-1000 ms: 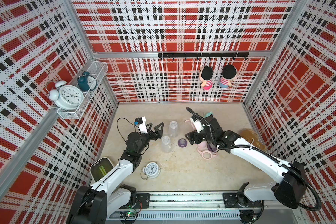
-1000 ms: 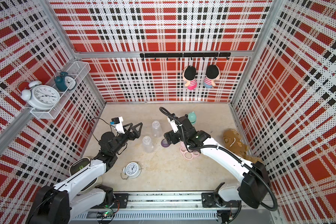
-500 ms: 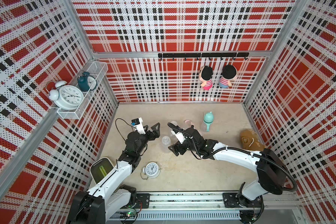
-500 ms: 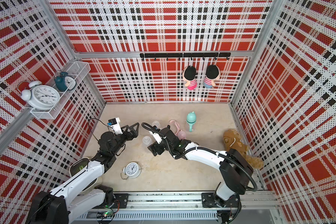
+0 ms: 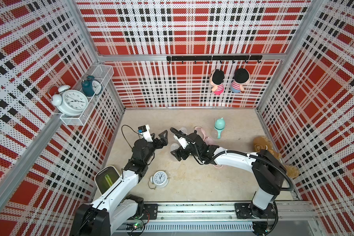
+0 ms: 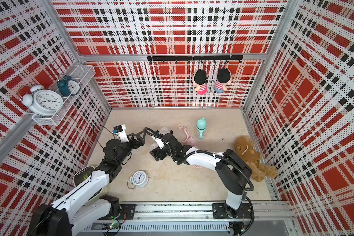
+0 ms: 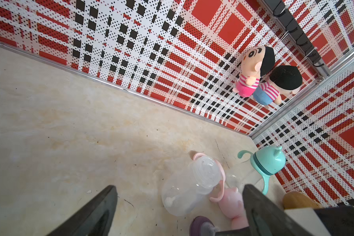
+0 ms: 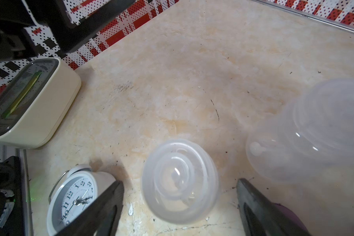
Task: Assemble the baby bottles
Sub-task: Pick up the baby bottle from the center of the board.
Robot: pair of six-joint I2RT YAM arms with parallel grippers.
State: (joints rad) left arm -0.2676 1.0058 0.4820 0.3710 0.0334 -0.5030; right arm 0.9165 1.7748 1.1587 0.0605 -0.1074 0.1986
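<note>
Spread and empty, the right arm's fingers [image 8: 102,206] framed the upright clear bottle [image 5: 174,146] on the bench [image 5: 192,179], just left of centre in a top view, nearer it than the left arm's fingers [image 7: 98,210], likewise spread.

A white clock [image 5: 160,179] lies on the counter [image 5: 192,183], a brown bear [image 6: 247,151] by the wall [image 6: 284,132]. Two dolls [image 5: 217,82] hang.

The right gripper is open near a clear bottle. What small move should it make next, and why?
Probably bring the right gripper slightly closer around the clear bottle and close on it. In the right wrist view the bottle sits between the spread fingers, apparently upright and not yet gripped. The left gripper is open and empty, so it can wait.
</note>
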